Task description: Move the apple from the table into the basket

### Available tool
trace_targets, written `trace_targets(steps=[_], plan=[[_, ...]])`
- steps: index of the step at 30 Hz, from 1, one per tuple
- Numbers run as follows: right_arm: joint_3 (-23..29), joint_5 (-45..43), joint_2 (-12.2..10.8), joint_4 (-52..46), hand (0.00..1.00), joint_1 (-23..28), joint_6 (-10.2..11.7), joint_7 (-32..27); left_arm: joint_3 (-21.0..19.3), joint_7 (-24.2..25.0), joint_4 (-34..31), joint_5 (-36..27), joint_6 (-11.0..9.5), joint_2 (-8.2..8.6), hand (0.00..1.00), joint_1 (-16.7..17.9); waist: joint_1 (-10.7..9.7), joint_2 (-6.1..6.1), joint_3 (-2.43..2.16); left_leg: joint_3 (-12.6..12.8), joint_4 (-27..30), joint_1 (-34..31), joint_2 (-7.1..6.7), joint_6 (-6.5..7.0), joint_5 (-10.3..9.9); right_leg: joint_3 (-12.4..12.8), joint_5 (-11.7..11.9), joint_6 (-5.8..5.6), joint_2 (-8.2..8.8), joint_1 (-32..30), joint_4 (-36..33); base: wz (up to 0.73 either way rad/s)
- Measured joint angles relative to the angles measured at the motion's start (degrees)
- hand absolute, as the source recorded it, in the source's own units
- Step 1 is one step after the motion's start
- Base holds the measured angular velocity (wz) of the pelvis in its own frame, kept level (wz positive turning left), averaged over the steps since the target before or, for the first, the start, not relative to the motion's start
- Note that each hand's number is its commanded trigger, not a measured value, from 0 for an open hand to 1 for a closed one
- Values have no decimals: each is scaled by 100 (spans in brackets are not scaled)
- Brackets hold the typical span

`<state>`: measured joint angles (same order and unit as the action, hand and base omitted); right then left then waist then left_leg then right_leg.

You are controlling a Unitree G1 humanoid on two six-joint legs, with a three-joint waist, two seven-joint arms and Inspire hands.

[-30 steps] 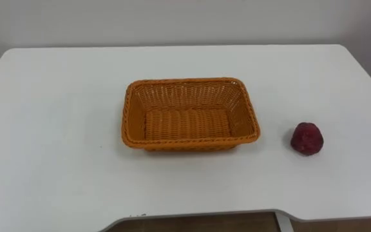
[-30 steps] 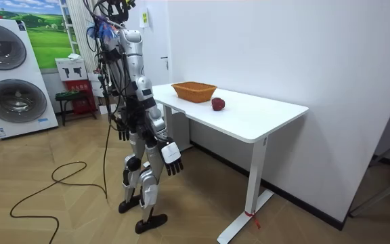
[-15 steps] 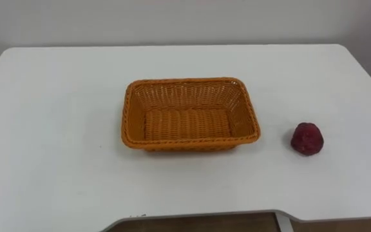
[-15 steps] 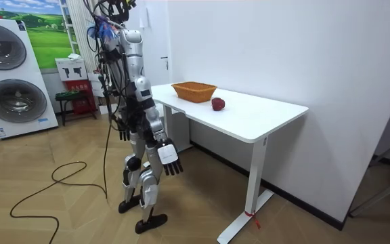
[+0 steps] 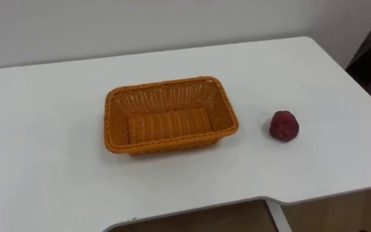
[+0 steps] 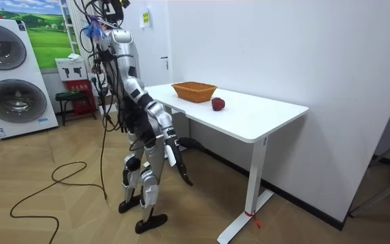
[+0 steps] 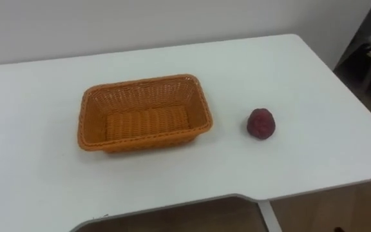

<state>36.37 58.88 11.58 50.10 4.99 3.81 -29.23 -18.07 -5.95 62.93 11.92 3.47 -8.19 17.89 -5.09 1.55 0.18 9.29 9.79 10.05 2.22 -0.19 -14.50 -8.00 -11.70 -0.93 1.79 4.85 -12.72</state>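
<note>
Room view: right hand [image 6: 180,169] hangs low, below counter [image 6: 263,118] edge; fingers blurred, cannot tell if spread or curled. Left eye view: apple [image 5: 284,125] lies on counter, right of centre, apart from basket [image 5: 170,122] at frame middle. You bring hand over apple, spread wide, close gently; round fruit may roll.

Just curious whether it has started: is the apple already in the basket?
No, the apple lies on the table, right of the basket.
</note>
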Motion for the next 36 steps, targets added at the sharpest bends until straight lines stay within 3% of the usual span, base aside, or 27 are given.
trace_targets(steps=[4, 7, 11, 15, 22, 29, 36], plan=[[178, -226, 40, -907, 0, -1, 69, -891, 19, 3, -11, 0, -3, -7, 0, 61, 12, 55, -4, 3, 40, -113, -1, 1, 1, 15, 1, 1, 0, -112, -28, -1], [145, -793, 55, -1645, 0, -31, 290, -1421, 107, 4, -10, 7, -22, -53, 0, 64, 23, 100, -3, 3, 67, -129, 0, 1, 1, 15, 4, 0, -3, -86, -50, 0], [76, -1923, 77, -2462, 0, -245, 418, -2113, 210, 28, -12, 2, -102, -53, 0, 59, 66, 117, 3, -19, 72, -186, -1, 1, 1, -10, 5, -1, -2, -90, -8, 2], [-390, -3490, 105, -3132, 0, -267, 491, -2445, 490, 28, -17, 33, -97, -65, 0, 55, 158, 107, -1, -10, 68, -228, 4, 1, 2, 13, 5, 0, -15, -176, 4, -3], [-1107, -4856, 232, -3935, 0, -273, 490, -2074, 677, 71, -22, 26, -97, -75, 0, -27, 370, 73, -12, -7, 67, -275, 11, 0, 3, 3, 20, 5, -12, -275, -84, -2], [-1926, -5591, 297, -3965, 0, -284, 419, -1133, 867, 245, -22, 12, -94, -99, 0, -53, 442, 102, 15, -38, 82, -211, 19, 0, 4, -13, 55, 11, -13, -182, 7, 1], [-2020, -5718, 299, -3953, 0, -283, 415, -475, 882, 388, -104, 16, -107, -146, 0, -55, 547, 104, 17, -89, 104, -232, 20, 0, 4, -55, 63, 13, -8, -178, 6, 2]])
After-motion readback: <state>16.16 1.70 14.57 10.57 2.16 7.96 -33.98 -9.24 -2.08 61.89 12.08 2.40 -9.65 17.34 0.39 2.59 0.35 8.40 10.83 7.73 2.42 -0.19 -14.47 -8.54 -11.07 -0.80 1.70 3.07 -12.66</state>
